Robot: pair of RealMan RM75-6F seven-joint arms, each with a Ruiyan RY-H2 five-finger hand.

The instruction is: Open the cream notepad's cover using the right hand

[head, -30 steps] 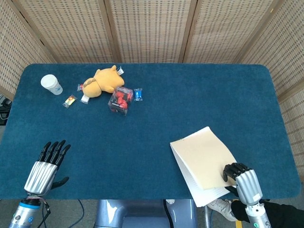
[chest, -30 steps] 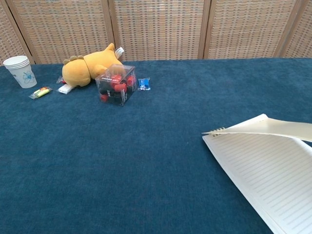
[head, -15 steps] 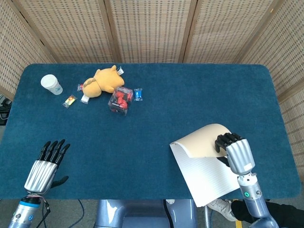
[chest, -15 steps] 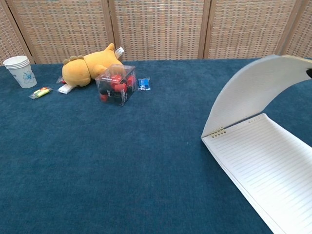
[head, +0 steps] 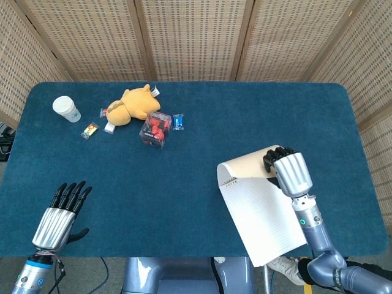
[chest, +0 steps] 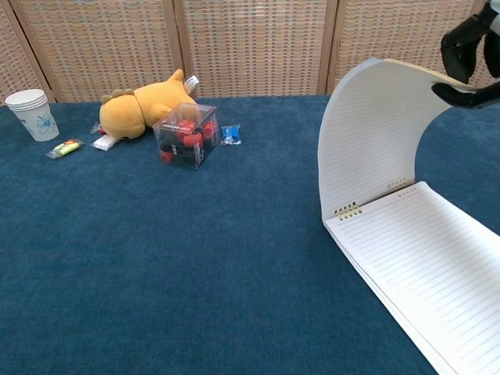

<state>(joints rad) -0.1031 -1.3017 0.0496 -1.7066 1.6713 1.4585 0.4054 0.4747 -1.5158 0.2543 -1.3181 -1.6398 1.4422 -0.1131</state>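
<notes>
The cream notepad [head: 263, 214] [chest: 426, 281] lies at the table's near right with its lined pages showing. Its cover [head: 248, 165] [chest: 367, 141] is lifted and bowed upward from the spiral edge, curling over toward the right. My right hand [head: 288, 171] [chest: 469, 51] pinches the cover's free edge high above the pages. My left hand [head: 58, 214] hovers open at the near left with its fingers spread, holding nothing; it does not show in the chest view.
At the far left sit a yellow plush toy [head: 131, 104] [chest: 141, 105], a clear box of red pieces [head: 155, 130] [chest: 185, 134], a small blue packet [head: 178, 121], wrapped sweets [head: 90, 129] and a white paper cup [head: 65, 108] [chest: 30, 113]. Blue cloth [head: 184, 184] covers the table.
My right hand has risen and moved away from me with the cover's edge, lifting the cover from nearly flat on the pages to a tall upright curl. The left hand has stayed still.
</notes>
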